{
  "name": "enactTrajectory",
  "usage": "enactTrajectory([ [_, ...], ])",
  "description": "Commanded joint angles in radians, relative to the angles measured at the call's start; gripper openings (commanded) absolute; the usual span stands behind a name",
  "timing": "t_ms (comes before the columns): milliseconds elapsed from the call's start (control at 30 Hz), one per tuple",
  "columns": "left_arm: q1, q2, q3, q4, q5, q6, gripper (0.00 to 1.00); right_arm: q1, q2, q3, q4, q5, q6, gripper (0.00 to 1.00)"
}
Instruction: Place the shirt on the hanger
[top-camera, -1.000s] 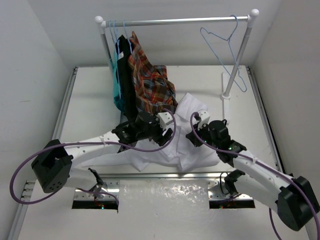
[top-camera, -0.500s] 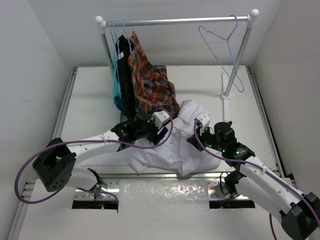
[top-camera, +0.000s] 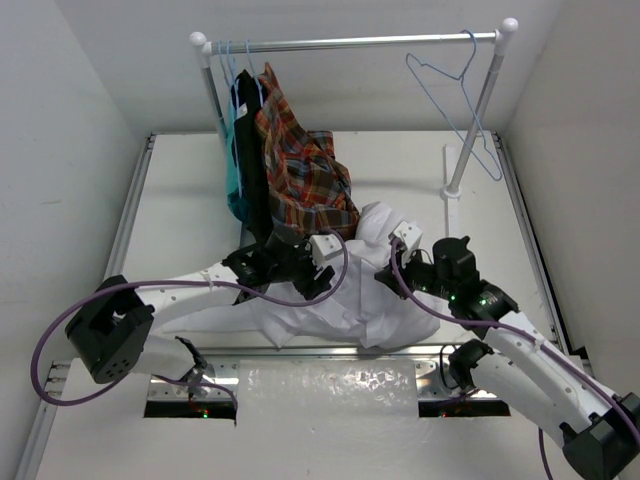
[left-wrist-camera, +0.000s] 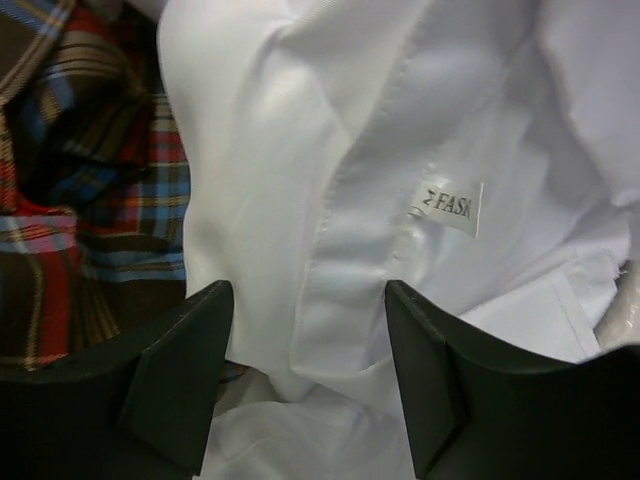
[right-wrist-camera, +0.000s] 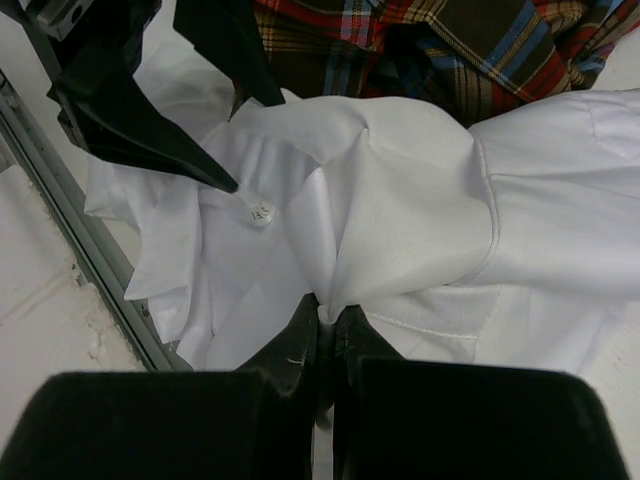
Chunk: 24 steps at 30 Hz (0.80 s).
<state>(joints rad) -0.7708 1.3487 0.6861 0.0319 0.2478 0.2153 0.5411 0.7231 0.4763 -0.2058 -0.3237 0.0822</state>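
A: Your shirt (top-camera: 350, 305) lies crumpled on the bench (top-camera: 180, 200), at the near edge, between your two arms.

B: Your hanger (top-camera: 462, 100) is well apart from it, at one o'clock from the shirt. It is bare, hooked on the right end of the rail (top-camera: 350, 43), and hangs tilted.

A: Your right pincer (right-wrist-camera: 328, 322) is closed on the shirt. In its wrist view a fold of white cloth is nipped between the fingers and spreads up from them toward twelve o'clock.

B: Your left pincer (left-wrist-camera: 307, 300) stands open. The collar band (left-wrist-camera: 350, 250) runs down between its fingers, and neither finger visibly presses it. The label (left-wrist-camera: 447, 207) sits at one o'clock of the gap.

A: From above, your left pincer meets the shirt from nine o'clock and your right from three o'clock. They are near each other, with cloth between them.

B: The plaid (top-camera: 300, 160) hangs from the left of the rail, and its low end meets the white cloth at eleven o'clock. In your left wrist view it fills the nine o'clock side.

A: The label (right-wrist-camera: 259, 213) shows in your right wrist view at eleven o'clock of the closed fingers, just beside a tip of the left pincer.

B: The dark and teal garments (top-camera: 238, 150) hang just beside the plaid, at its nine o'clock.
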Motion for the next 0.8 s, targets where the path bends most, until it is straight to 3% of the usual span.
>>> enactTrajectory([
  [0,0.004,-0.006,-0.005,0.004,0.106,0.058,0.58,0.007,-0.013,0.068,0.022,0.005,-0.022,0.00],
  [167,0.002,-0.006,-0.013,-0.010,0.154,0.084,0.29,0.007,0.007,0.074,0.040,0.008,-0.006,0.00],
  [233,0.002,-0.008,-0.013,-0.012,0.156,0.087,0.04,0.007,0.009,0.074,0.051,0.017,-0.002,0.00],
  [267,0.002,-0.010,-0.013,-0.013,0.148,0.088,0.00,0.007,0.010,0.074,0.052,0.023,-0.002,0.00],
  [433,0.004,-0.034,0.027,-0.030,0.058,0.072,0.00,0.003,0.025,0.081,-0.016,0.190,0.013,0.00],
  [500,0.004,-0.043,0.061,-0.085,0.009,0.073,0.00,-0.006,0.029,0.087,-0.053,0.253,0.017,0.14],
  [533,0.004,-0.045,0.102,-0.101,-0.002,0.076,0.00,-0.010,0.029,0.094,-0.061,0.271,0.018,0.30],
  [600,0.005,-0.051,0.163,-0.145,-0.027,0.090,0.00,-0.038,0.024,0.119,-0.072,0.291,0.034,0.45],
  [633,0.004,-0.052,0.182,-0.159,-0.034,0.090,0.00,-0.050,0.025,0.136,-0.079,0.290,0.039,0.58],
  [767,0.004,-0.056,0.251,-0.208,-0.071,0.111,0.00,-0.096,0.096,0.293,-0.217,0.295,0.034,0.79],
])
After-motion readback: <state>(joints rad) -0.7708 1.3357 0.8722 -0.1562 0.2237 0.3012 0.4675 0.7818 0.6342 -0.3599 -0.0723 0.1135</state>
